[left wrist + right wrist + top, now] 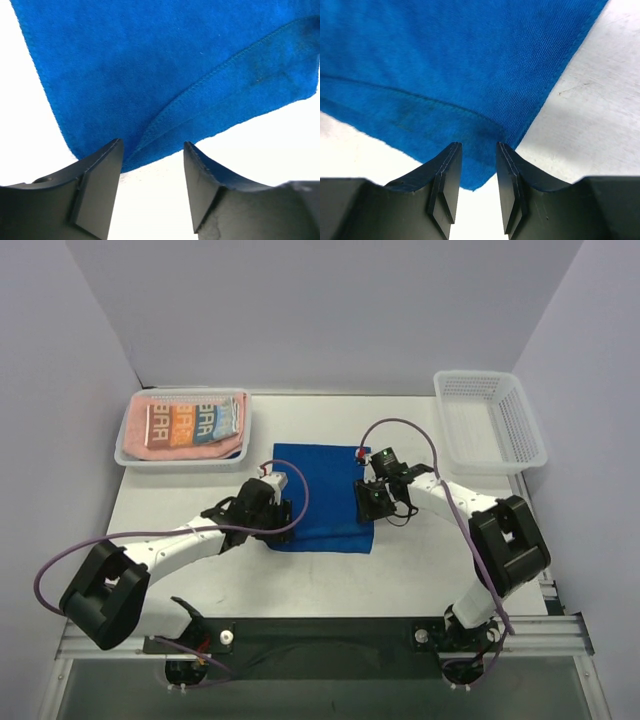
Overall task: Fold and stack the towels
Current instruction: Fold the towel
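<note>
Three towels are in view, and only the royal-blue towel (325, 480) lies out on the table (400, 570), spread roughly square at the middle between the two arms. The other two sit in the white mesh basket (180, 462) at the far left: the salmon-pink towel (135, 420) underneath, and the brown, orange and blue towel with large pale lettering (195, 420) folded on top of it. A second mesh basket (480, 465) stands at the far right corner. The blue cloth has a short, even terry nap and a stitched hem. In the left wrist view a hem seam runs diagonally across the blue towel (165, 75), and one layer appears to lie over another along it. The right wrist view shows a similar seam crossing the cloth (445, 55) just above its near corner. The left gripper (283, 518) is at the towel's near left corner. Seen from its own camera, the left gripper (152, 150) has its fingers spread wide, with the corner's tip just inside the left finger (100, 175) and nothing clamped. The right gripper (372, 502) is at the near right corner. Up close, the right gripper (478, 160) is parted much less, the corner lies in the narrow gap, and the fingers (447, 175) have not closed on it.
</note>
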Robot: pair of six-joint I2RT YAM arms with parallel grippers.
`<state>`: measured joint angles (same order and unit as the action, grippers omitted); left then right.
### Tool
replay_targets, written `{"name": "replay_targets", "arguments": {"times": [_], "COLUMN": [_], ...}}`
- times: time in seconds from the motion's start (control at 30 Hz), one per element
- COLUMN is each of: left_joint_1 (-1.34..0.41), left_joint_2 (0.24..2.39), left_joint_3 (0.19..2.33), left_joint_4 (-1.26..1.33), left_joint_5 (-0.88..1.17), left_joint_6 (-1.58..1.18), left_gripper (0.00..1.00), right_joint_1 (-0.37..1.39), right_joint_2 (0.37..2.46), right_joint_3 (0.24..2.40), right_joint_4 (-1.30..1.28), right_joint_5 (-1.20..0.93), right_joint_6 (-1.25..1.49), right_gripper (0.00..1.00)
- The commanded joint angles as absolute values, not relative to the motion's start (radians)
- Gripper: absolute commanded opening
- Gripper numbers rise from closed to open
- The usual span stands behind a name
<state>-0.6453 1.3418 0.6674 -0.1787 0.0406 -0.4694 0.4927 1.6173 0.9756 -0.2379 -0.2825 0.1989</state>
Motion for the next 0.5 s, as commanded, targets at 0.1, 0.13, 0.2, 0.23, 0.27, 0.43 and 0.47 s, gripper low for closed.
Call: {"name": "replay_targets", "arguments": {"times": [0.1, 0.13, 0.2, 0.23, 0.27, 0.43, 0.47], "left_joint_1": [-0.641, -0.638, -0.637, -0.638, -0.638, -0.638, -0.638], "left_joint_2": [1.319, 1.319, 1.324, 1.327, 1.330, 1.338, 1.339], "left_joint_3": [0.707, 0.706, 0.696, 0.696, 0.693, 0.675, 0.672], "left_joint_4": [-0.230, -0.230, -0.229, -0.229, -0.226, -0.213, -0.212], "left_joint_5": [-0.017, -0.018, -0.021, -0.020, -0.018, -0.017, -0.017], "left_joint_6": [-0.426, -0.429, -0.437, -0.437, -0.437, -0.446, -0.446], "left_gripper": [0.64, 0.64, 0.64, 0.64, 0.64, 0.64, 0.64], "right_joint_1": [0.500, 0.499, 0.497, 0.497, 0.499, 0.497, 0.499], "right_joint_2": [1.695, 1.701, 1.707, 1.707, 1.706, 1.675, 1.669], "right_joint_3": [1.000, 0.996, 0.994, 0.994, 0.991, 0.982, 0.982], "right_joint_4": [-0.232, -0.227, -0.225, -0.224, -0.225, -0.226, -0.227], "right_joint_5": [-0.298, -0.295, -0.288, -0.287, -0.285, -0.256, -0.244], "right_joint_6": [0.186, 0.186, 0.183, 0.183, 0.183, 0.176, 0.176], "right_gripper": [0.33, 0.33, 0.33, 0.33, 0.33, 0.38, 0.40]}}
